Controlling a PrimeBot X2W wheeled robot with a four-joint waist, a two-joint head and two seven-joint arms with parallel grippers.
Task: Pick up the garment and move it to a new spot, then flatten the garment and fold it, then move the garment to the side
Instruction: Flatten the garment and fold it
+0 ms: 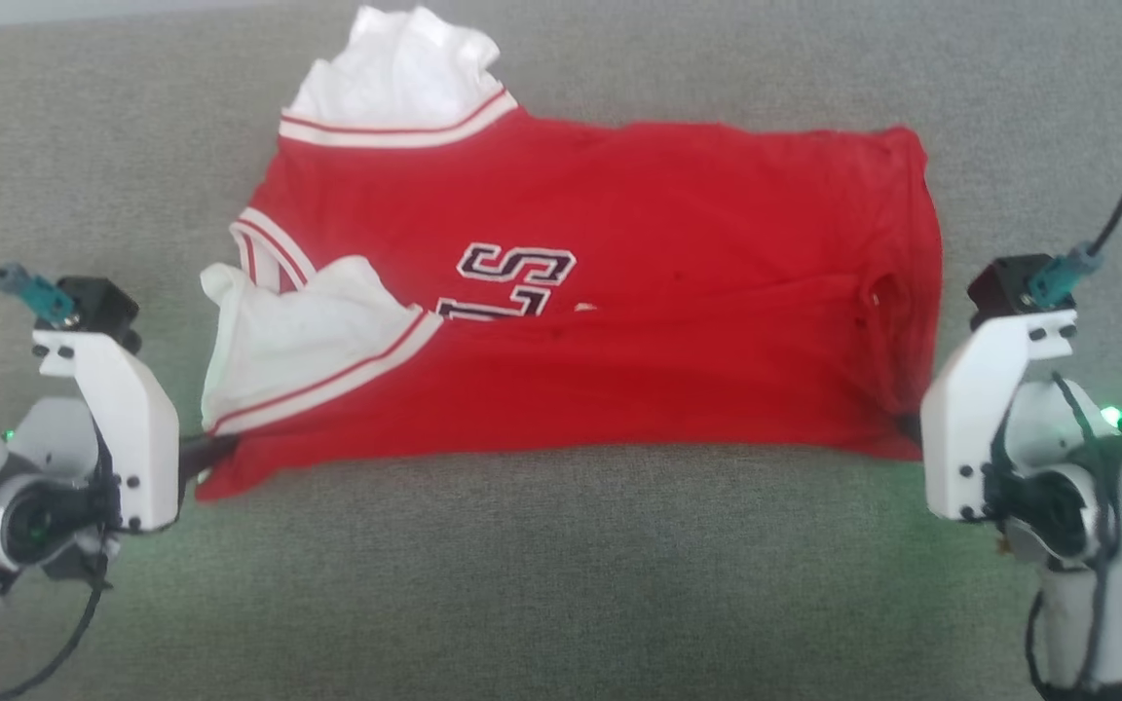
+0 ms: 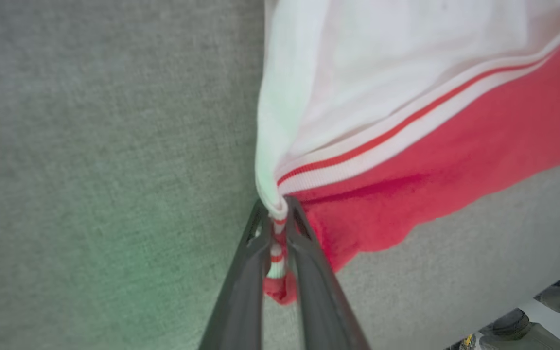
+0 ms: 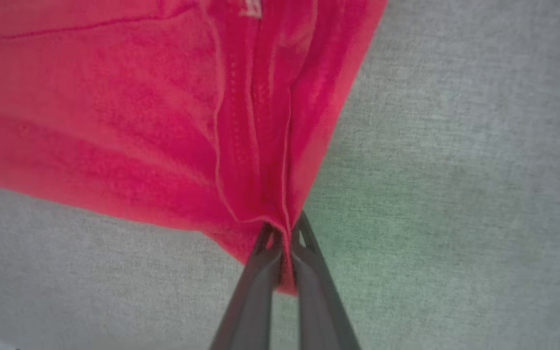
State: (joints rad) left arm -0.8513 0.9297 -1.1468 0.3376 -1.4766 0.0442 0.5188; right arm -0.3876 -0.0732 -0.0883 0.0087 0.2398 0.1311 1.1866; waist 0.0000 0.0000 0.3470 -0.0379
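Left gripper (image 2: 276, 210) and right gripper (image 3: 285, 227) each clamp a near corner of the garment (image 1: 678, 204).

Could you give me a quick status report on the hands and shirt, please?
Left hand shut on shirt, near-left corner. Right hand shut on near-right corner. No obstruction seen.

Surface: we're looking at a grey woven cloth surface (image 1: 561, 584), running edge to edge.
On it: we're seeing the garment (image 1: 678, 292) lying spread sideways, white sleeves twd left, lettering facing up.
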